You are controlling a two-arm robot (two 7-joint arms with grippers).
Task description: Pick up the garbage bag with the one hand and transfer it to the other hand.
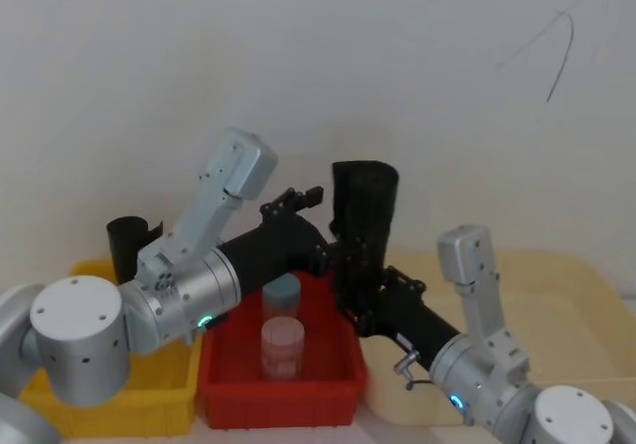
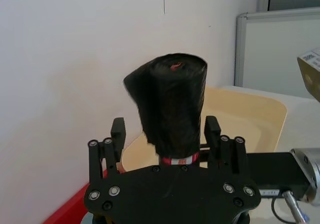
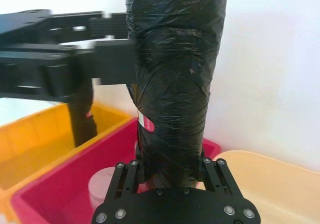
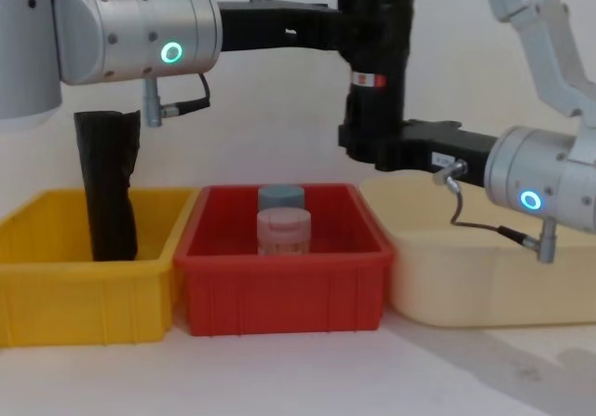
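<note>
The garbage bag (image 1: 365, 216) (image 4: 377, 53) is a tall black roll with a red-and-white label band. It hangs upright in the air above the red bin (image 4: 279, 300). My right gripper (image 3: 170, 164) (image 1: 358, 300) (image 4: 368, 151) is shut on its lower end. My left gripper (image 2: 165, 126) (image 1: 331, 223) (image 4: 349, 30) stands open around the roll higher up. In the left wrist view a gap shows between its fingers (image 2: 118, 129) and the garbage bag (image 2: 172, 103). The right wrist view shows the garbage bag (image 3: 175, 83) rising from between its fingers.
A second black roll (image 4: 107, 183) (image 1: 129, 240) stands in the yellow bin (image 4: 84, 295) on the left. Two lidded jars (image 4: 281, 219) sit in the red bin. A cream tub (image 4: 484, 286) is at the right, and a white wall stands close behind.
</note>
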